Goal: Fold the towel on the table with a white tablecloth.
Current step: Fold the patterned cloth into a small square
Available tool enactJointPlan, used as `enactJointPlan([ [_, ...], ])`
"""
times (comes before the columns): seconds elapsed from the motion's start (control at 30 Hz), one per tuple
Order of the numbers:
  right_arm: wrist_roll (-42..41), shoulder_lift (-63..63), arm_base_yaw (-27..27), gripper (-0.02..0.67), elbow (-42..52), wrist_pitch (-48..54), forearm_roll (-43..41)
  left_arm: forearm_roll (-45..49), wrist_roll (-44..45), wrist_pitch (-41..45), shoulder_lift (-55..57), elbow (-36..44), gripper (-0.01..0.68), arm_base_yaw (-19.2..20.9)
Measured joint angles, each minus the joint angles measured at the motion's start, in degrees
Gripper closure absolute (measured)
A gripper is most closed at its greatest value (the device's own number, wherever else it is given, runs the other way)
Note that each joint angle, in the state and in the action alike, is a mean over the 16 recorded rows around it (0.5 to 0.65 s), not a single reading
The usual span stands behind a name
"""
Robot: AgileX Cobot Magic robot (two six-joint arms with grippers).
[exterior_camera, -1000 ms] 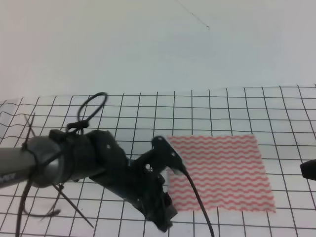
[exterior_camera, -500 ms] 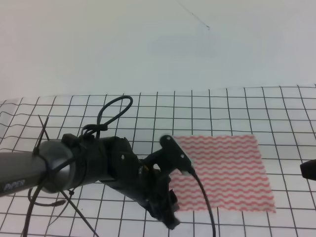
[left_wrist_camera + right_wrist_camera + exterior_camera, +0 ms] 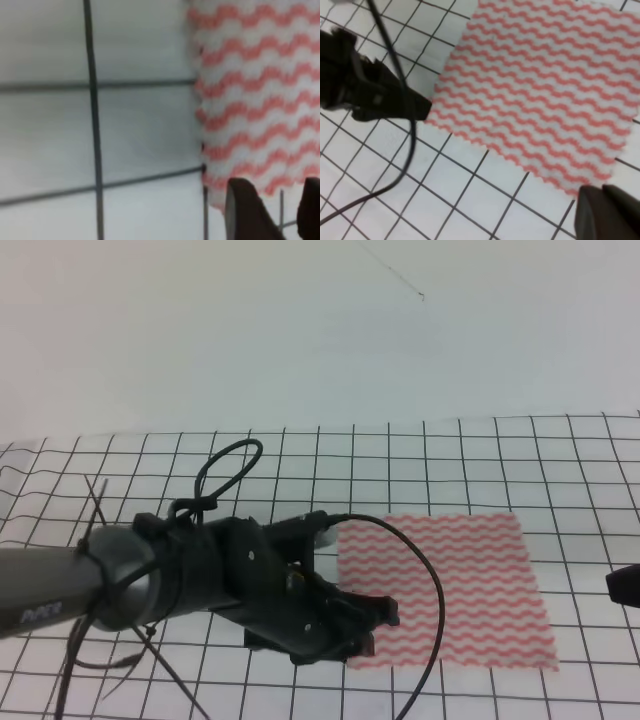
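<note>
My left gripper (image 3: 272, 210) parted, empty, at towel (image 3: 440, 585) near-left corner; towel lies 12 o'clock. Right gripper (image 3: 607, 212) state unclear.

One towel (image 3: 445, 585), one tablecloth (image 3: 480, 455), seemingly two end effectors.

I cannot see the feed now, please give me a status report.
Left end effector open at towel near-left corner, no grasp yet. Right end effector at opposite near corner, state unclear. Towel flat, unfolded on tablecloth. Nothing in the way.
</note>
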Motion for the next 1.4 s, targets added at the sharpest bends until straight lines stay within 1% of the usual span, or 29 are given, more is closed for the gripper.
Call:
enactJointPlan([
  [0.13,0.1,0.0,0.0,0.650,0.0,0.1,0.1,-2.4,-3.1,-1.0,1.1,-0.1,0.451,0.0],
  [0.4,0.1,0.0,0.0,0.650,0.0,0.3,0.6,-4.8,-5.8,-2.3,2.0,-0.1,0.451,0.0],
  [0.77,-0.1,0.0,0.0,0.650,0.0,0.8,1.4,-4.7,-6.9,-3.8,0.3,-0.1,0.451,0.0],
  [1.2,-0.5,0.0,0.0,0.650,0.0,2.4,2.4,-4.5,-9.0,-5.0,2.9,-0.1,0.452,0.0],
  [1.4,-0.6,0.0,0.0,0.650,0.0,2.7,2.6,-5.6,-8.1,-5.6,3.4,-0.3,0.484,0.0],
])
